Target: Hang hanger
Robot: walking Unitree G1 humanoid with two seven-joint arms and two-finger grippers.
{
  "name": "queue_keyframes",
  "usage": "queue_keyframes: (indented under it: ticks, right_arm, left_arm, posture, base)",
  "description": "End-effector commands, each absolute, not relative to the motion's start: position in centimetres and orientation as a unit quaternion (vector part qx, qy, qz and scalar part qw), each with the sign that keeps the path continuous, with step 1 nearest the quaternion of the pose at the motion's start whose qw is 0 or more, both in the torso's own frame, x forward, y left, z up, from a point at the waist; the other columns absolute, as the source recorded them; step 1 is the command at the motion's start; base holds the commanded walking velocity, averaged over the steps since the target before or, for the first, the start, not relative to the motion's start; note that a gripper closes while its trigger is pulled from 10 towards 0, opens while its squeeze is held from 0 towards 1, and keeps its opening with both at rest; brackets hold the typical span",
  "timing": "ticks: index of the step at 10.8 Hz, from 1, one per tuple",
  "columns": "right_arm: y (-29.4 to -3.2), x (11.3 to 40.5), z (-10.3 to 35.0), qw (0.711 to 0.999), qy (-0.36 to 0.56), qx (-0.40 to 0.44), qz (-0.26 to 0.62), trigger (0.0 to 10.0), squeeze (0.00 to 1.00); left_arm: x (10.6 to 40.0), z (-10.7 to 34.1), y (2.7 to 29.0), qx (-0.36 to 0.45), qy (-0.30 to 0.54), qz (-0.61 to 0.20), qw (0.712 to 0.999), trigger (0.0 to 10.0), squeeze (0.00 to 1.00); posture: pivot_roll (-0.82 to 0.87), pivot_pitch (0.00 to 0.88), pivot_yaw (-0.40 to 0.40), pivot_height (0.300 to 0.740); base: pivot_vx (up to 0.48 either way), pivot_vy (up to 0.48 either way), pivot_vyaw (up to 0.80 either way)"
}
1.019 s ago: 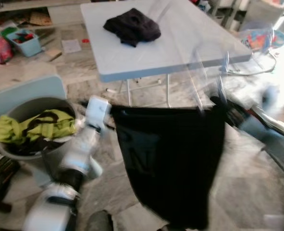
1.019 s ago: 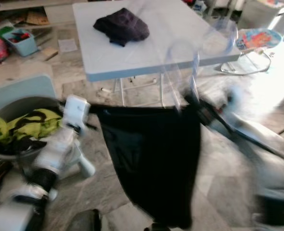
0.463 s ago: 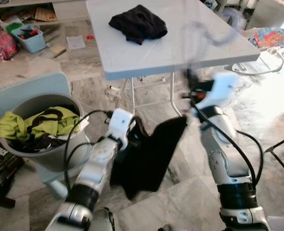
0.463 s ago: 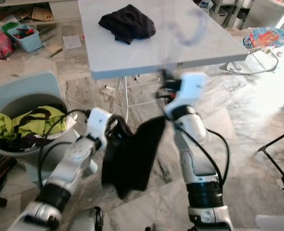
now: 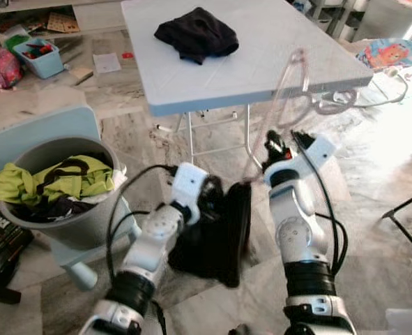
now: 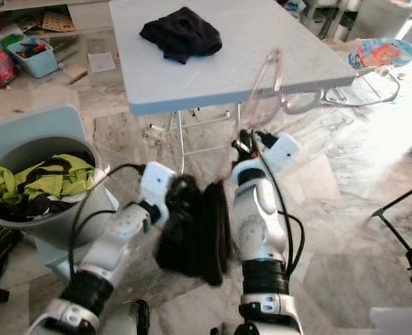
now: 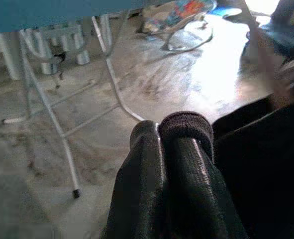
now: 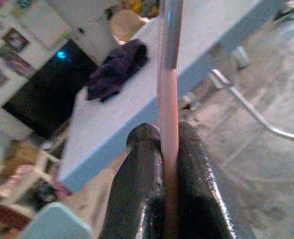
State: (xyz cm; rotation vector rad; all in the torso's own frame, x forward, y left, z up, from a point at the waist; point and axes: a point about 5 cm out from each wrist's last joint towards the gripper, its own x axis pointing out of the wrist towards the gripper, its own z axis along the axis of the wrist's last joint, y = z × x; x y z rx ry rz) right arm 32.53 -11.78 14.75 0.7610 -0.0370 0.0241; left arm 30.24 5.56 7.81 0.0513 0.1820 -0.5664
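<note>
Marble floor ran under a white folding table [image 5: 261, 70], dark clothing [image 5: 196, 33] heaped on its top. Left eye view: right gripper [image 5: 274, 148] sat below the table's front edge, clamped on a pink translucent hanger [image 5: 287, 84] rising above it; black garment [image 5: 219, 230] hung between both arms, left gripper [image 5: 209, 199] buried in it. Grey laundry basket [image 5: 80, 227] sat beyond the left arm. Left wrist view: fingers [image 7: 181, 164] closed together, garment fabric pinched at the tips and alongside. Right wrist view: fingers [image 8: 196, 199] pressed on the hanger's pink bar.
</note>
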Motion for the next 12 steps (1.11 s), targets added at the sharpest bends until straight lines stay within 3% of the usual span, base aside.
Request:
queue_keyframes:
  ticks: [1,3,4,5,6,7,8,9,10,12]
  right_arm:
    - [-9.7,32.7,17.9,0.908,-0.055,0.409,0.068,10.0,0.00]
    - [-8.6,32.7,20.8,0.878,-0.077,0.460,0.108,10.0,0.00]
    - [-8.2,32.8,22.3,0.865,-0.091,0.480,0.116,10.0,0.00]
    - [-8.3,32.9,23.4,0.922,-0.157,0.330,0.126,10.0,0.00]
    - [-8.0,32.5,23.7,0.956,-0.217,0.139,0.140,10.0,0.00]
    - [-8.4,31.9,22.9,0.952,-0.274,-0.080,0.109,10.0,0.00]
    - [-9.2,32.1,21.7,0.960,-0.254,-0.093,0.076,10.0,0.00]
    - [-9.8,32.5,20.4,0.976,-0.207,-0.028,0.060,10.0,0.00]
    - [-10.3,32.6,19.7,0.977,-0.198,-0.038,0.071,10.0,0.00]
    - [-14.7,31.9,16.1,0.977,-0.158,-0.136,0.041,10.0,0.00]
  left_arm:
    - [30.9,8.1,5.8,0.038,0.084,-0.263,0.961,0.0,0.00]
    - [31.4,7.5,5.5,0.045,0.114,-0.252,0.960,0.0,0.00]
    - [31.1,8.0,3.6,0.024,0.114,-0.295,0.948,0.0,0.00]
    - [29.9,10.0,0.4,-0.047,0.095,-0.392,0.914,0.0,0.00]
    - [29.2,11.3,-0.8,-0.073,0.078,-0.436,0.894,0.0,0.00]
    - [28.6,12.4,-1.7,-0.084,0.070,-0.469,0.876,0.0,0.00]
    - [28.4,12.3,-1.7,-0.075,0.075,-0.477,0.872,0.0,0.00]
    - [28.5,11.7,-1.1,-0.066,0.082,-0.467,0.878,0.0,0.00]
    - [28.8,11.8,0.0,-0.072,0.083,-0.452,0.885,0.0,0.00]
    - [30.7,12.8,4.9,-0.050,0.072,-0.375,0.923,0.0,0.00]
  posture:
    - [-0.05,0.044,-0.042,0.740]
    - [-0.06,0.047,-0.042,0.740]
    - [-0.06,0.047,-0.042,0.740]
    - [-0.07,0.043,-0.046,0.740]
    - [-0.07,0.042,-0.047,0.740]
    - [-0.07,0.042,-0.050,0.740]
    - [-0.07,0.042,-0.050,0.740]
    - [-0.06,0.042,-0.048,0.740]
    - [-0.06,0.042,-0.047,0.740]
    - [-0.05,0.046,-0.042,0.740]
  base:
    - [0.000,0.000,0.00]
    - [0.000,0.000,0.00]
    - [0.000,0.000,0.00]
    - [0.000,0.000,0.00]
    - [0.000,0.000,0.00]
    - [0.000,0.000,0.00]
    - [0.000,0.000,0.00]
    - [0.000,0.000,0.00]
    - [0.000,0.000,0.00]
    - [0.000,0.000,0.00]
